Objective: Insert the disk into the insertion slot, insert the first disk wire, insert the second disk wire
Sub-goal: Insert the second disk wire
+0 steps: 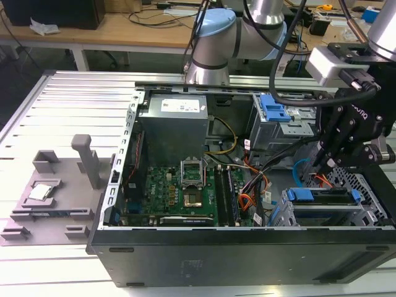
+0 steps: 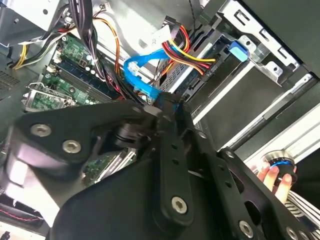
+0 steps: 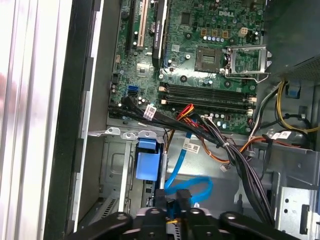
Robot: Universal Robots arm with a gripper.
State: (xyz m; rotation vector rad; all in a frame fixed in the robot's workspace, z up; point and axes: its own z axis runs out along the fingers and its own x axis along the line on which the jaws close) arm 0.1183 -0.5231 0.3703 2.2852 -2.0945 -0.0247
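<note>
The disk [image 1: 325, 192] lies in the insertion slot [image 1: 365, 207], the silver cage at the case's front corner, and its blue carrier [image 3: 149, 162] shows at the edge. The first disk wire [image 2: 186, 51], an orange-red bundle, ends in a dark plug [image 2: 209, 67] against the disk's rear edge. My gripper [image 3: 172, 205] hangs just above that edge, closing on the plug of the second disk wire [image 3: 200, 184]. That light-blue cable [image 2: 140, 65] loops back toward the motherboard, and its loop also shows beside the gripper [image 1: 328, 162] in the exterior view.
The open case holds a motherboard [image 1: 179, 189], a power supply [image 1: 173, 120] and black cable bundles [image 3: 235, 155] near the cage. A grey cage with a blue latch [image 1: 274, 111] stands behind. A person's fingers [image 2: 272, 176] rest outside the case. A grey fixture [image 1: 52, 192] sits at the exterior view's left.
</note>
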